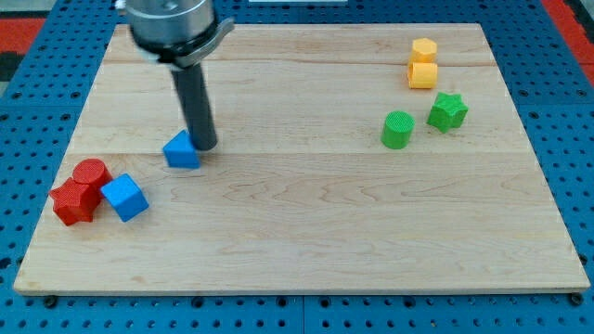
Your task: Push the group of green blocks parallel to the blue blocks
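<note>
Green blocks sit far off to the view's right of my tip (205,146). One is a green round block (397,129) and the other is a green star-shaped block (448,111), a bit higher and further right. They are near each other but not touching.

My tip is only the end of a dark rod, so it has no jaws and grips nothing. It rests on the board right beside a small blue triangle block (183,150), which touches it on the view's left. Lower and further left lies a blue cube (124,197), well apart from my tip. Next to that cube are a red round block (91,173) and a red star-shaped block (73,201), close together.

Two yellow blocks (423,64) sit far up on the right, one touching the other.

Everything lies on a pale wooden board (297,241). Around it is a blue mat with holes (575,139).
</note>
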